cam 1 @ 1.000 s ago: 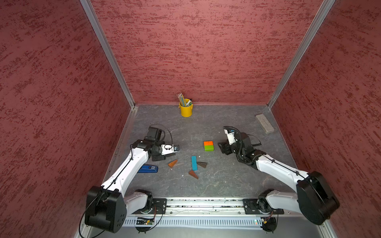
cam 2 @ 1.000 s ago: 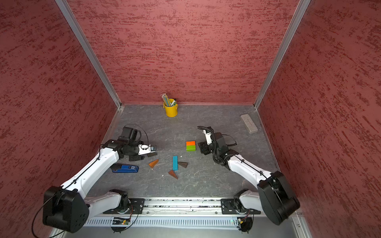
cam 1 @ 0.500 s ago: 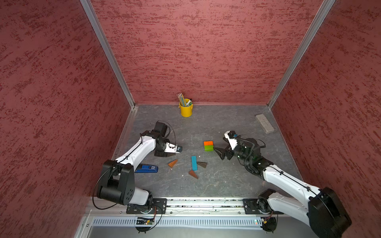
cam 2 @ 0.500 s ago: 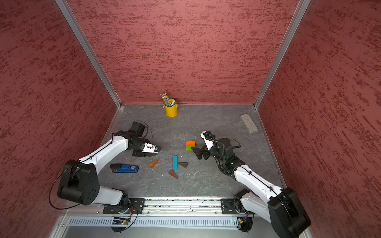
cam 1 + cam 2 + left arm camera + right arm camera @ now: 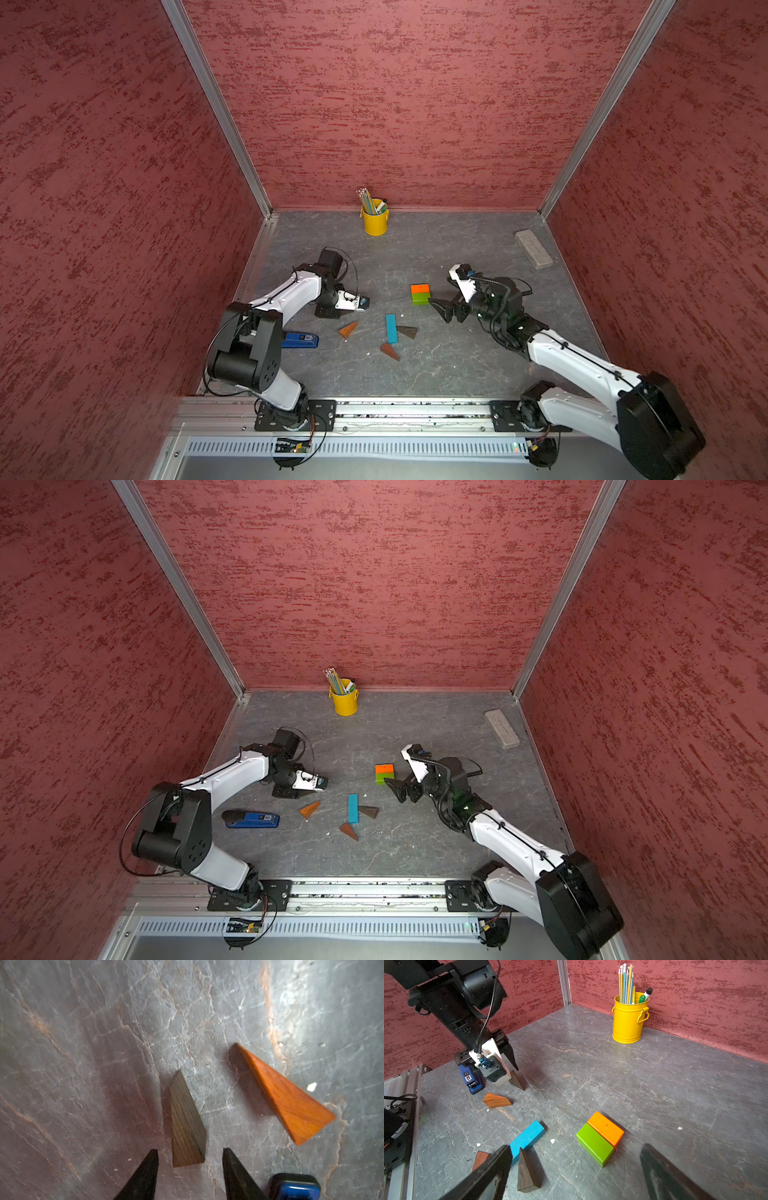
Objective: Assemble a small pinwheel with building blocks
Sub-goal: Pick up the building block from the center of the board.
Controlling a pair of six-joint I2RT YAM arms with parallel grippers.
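Red rough-textured walls [image 5: 395, 104] on three sides. Aluminium posts [image 5: 216, 104] in back corners, one dead ahead of right claw [image 5: 439, 309]. Grey veined stone-look floor [image 5: 457, 249] below it. Metal rail [image 5: 415, 409] along front edge. Soft glare [image 5: 291, 1001] on floor beyond left claw [image 5: 190, 1150].

Left claw [image 5: 190, 1150] angled downward, jaws partly apart, right claw [image 5: 576, 1146] raised, jaws spread wide

The joined blocks [image 5: 419, 294] lie behind the bar [image 5: 391, 328], stapler [image 5: 300, 340] left, pencil pot [image 5: 375, 222] rearmost.
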